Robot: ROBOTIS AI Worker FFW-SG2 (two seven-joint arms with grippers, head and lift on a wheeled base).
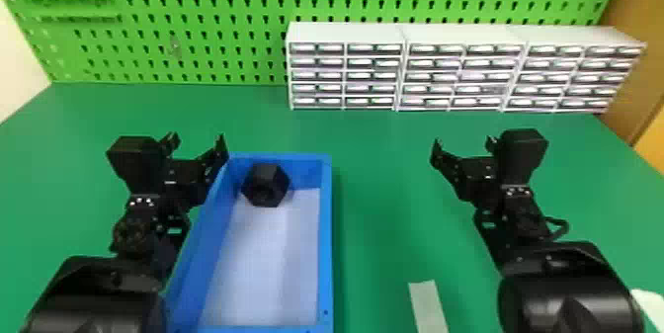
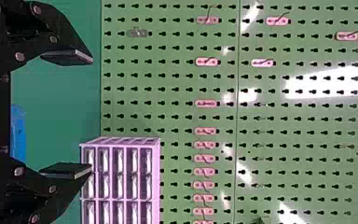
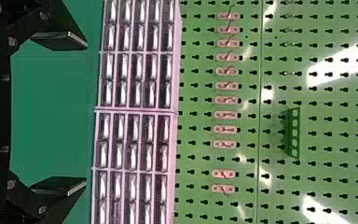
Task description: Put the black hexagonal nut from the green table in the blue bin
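The black hexagonal nut (image 1: 266, 185) lies inside the blue bin (image 1: 326, 238), at the bin's far end. My left gripper (image 1: 197, 142) is over the bin's left side, apart from the nut, its fingers spread with nothing between them. In the left wrist view the same gripper (image 2: 67, 114) is open, and a strip of the blue bin (image 2: 18, 133) appears beside it. My right gripper (image 1: 463, 143) stands open and idle over the green table, right of the bin; in the right wrist view the gripper (image 3: 59, 112) has wide-apart fingers.
White drawer cabinets (image 1: 402, 70) stand along the back of the green table (image 1: 375, 159), before a green pegboard (image 1: 197, 25). A pale strip (image 1: 428, 305) lies near the front edge, and a white object (image 1: 649, 307) sits at the front right.
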